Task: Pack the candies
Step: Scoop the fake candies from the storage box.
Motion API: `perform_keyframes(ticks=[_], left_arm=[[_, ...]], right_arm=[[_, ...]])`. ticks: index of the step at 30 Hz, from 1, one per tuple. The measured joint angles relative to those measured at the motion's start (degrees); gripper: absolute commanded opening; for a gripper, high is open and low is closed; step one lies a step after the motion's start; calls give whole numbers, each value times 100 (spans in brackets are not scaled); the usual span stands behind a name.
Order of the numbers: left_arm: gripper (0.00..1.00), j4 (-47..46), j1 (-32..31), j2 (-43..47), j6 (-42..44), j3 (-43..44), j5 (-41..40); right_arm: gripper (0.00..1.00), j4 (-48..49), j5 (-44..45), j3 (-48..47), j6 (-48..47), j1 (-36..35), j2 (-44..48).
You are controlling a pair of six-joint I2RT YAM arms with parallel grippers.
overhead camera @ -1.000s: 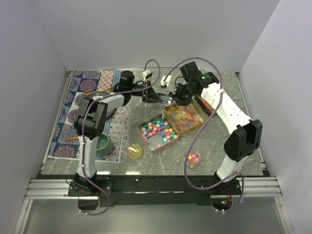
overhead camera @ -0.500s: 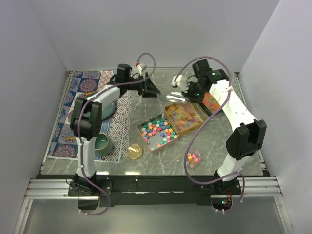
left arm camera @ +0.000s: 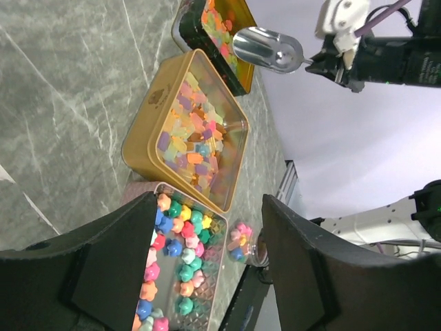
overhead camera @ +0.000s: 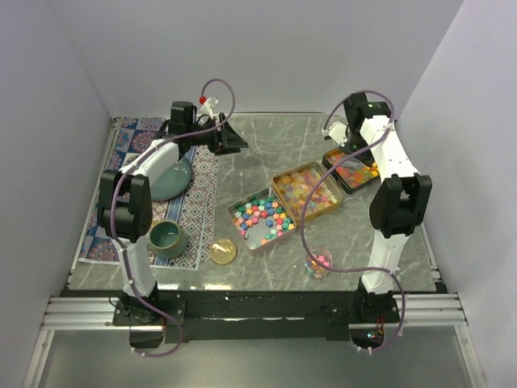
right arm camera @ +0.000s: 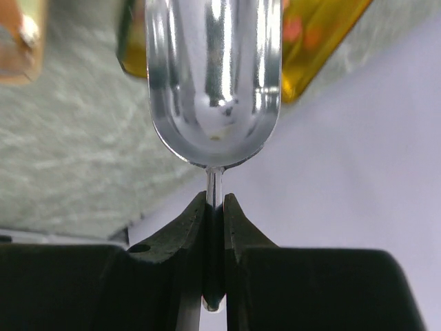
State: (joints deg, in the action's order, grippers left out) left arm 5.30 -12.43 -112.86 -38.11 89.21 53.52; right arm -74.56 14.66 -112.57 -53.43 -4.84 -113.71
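Pastel star candies [overhead camera: 262, 217] fill a silver tin [overhead camera: 235, 209] at the table's middle, with more in a small clear jar [overhead camera: 320, 262] near the front. Translucent gummy candies [overhead camera: 307, 187] lie in a gold tin [overhead camera: 283, 179], and more sit in a dark tin [overhead camera: 352, 168] at the back right. My right gripper [right arm camera: 215, 201] is shut on the thin handle of a metal scoop [right arm camera: 215, 83], which is empty. In the top view the right gripper [overhead camera: 341, 141] hangs over the dark tin's far end. My left gripper [overhead camera: 233, 139] hovers at the back left, open and holding nothing [left arm camera: 207, 269].
A patterned mat [overhead camera: 129, 174] covers the left side and carries a teal plate [overhead camera: 168, 179] and a teal mug [overhead camera: 166, 238]. A round gold lid [overhead camera: 223, 251] lies in front of the silver tin. White walls close in the table at the back and sides.
My left gripper has opened and swung back to the left, away from the scoop. My right gripper has carried the scoop to the right, to above the dark tin.
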Motion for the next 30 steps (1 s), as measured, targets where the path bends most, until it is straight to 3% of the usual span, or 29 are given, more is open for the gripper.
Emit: perform_keyframes(ticks=[13,18,30], left_arm=[[68,-861,302,564,-409,-898,15],[67,-1086,529,778,-507,-1185,13],[67,-1150,861,1067,-503,-1563,4]], right_arm=[[0,-190,2304,9,-404,-4,-415],[0,-127,2702,-409,-586,-15,-951],[0,-74,3023,-422,-837,-26,-1403]])
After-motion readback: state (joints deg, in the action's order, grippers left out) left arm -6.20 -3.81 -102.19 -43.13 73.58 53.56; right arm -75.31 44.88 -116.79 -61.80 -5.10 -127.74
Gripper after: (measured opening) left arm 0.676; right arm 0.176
